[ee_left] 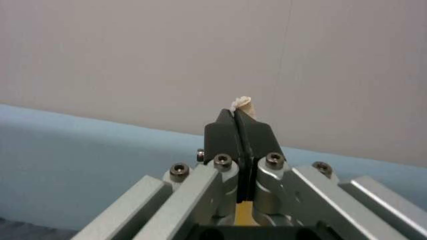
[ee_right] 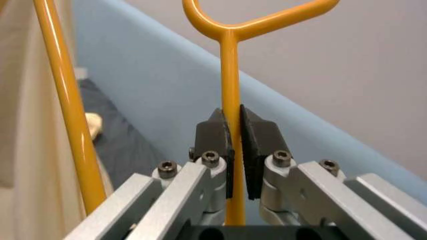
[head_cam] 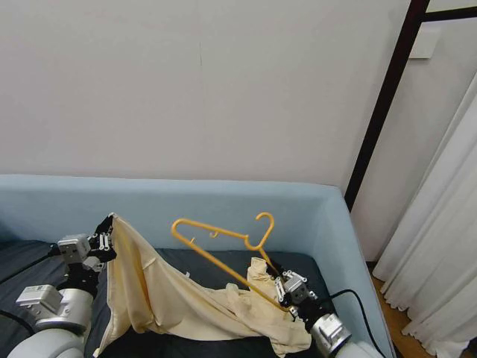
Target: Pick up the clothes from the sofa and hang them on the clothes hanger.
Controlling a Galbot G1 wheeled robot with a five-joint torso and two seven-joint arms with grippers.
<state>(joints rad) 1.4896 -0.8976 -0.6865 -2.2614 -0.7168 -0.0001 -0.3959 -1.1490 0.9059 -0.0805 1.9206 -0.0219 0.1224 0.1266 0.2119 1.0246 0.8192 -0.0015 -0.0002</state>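
Note:
A pale yellow garment (head_cam: pixel 171 298) drapes across the dark sofa seat (head_cam: pixel 223 265). My left gripper (head_cam: pixel 109 237) is shut on one corner of it and holds that corner up at the left; in the left wrist view a small tuft of the cloth (ee_left: pixel 241 103) pokes out past the closed fingertips (ee_left: pixel 227 131). An orange hanger (head_cam: pixel 220 250) stands tilted above the cloth, with its hook to the right. My right gripper (head_cam: pixel 281 287) is shut on the hanger's lower end; the right wrist view has the hanger's stem (ee_right: pixel 230 75) clamped between the black pads (ee_right: pixel 215 137).
The sofa has a light blue back (head_cam: pixel 186 198) and right arm wall (head_cam: pixel 339 246). A plain wall rises behind it. A dark vertical post (head_cam: pixel 384 101) stands at the right, with white curtains (head_cam: pixel 440 239) beside it. A cable (head_cam: pixel 358 298) runs near my right arm.

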